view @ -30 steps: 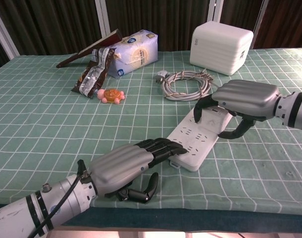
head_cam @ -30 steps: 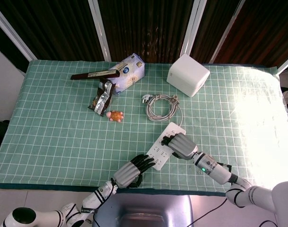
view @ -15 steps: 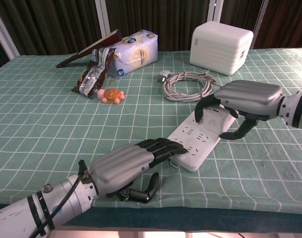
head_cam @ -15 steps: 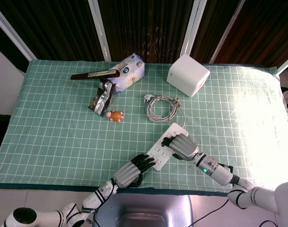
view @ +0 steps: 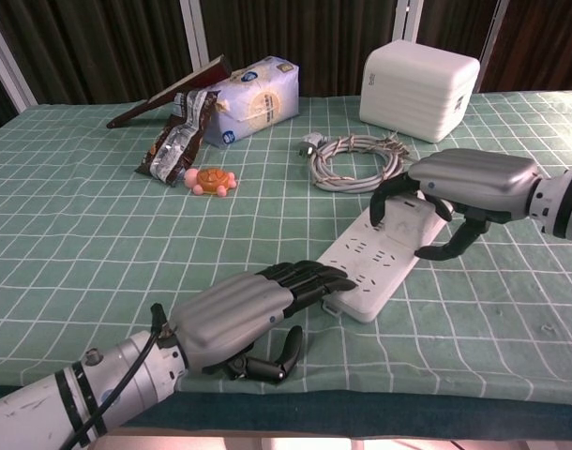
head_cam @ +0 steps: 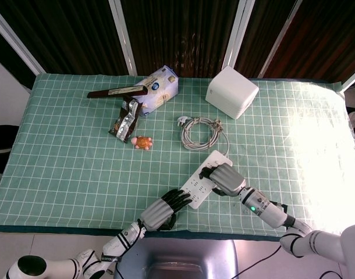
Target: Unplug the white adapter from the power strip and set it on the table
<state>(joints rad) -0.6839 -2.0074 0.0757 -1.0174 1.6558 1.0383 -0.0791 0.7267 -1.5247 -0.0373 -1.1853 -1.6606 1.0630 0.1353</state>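
White adapter hidden beneath right hand (view: 469, 183) curled over power strip (view: 380, 262); grip unclear.

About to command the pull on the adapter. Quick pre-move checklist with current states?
1. Left hand pins the near end of the white rectangular power strip: ok, its fingers rest on it.
2. Right hand over the strip's far end: ok.
3. Right hand actually grips the white adapter: cannot tell, the hand hides it in both views.
4. Coiled grey cable out of the pull path: ok, it lies beyond the strip.
5. Bare green checked tablecloth beside the strip for set-down: ok.
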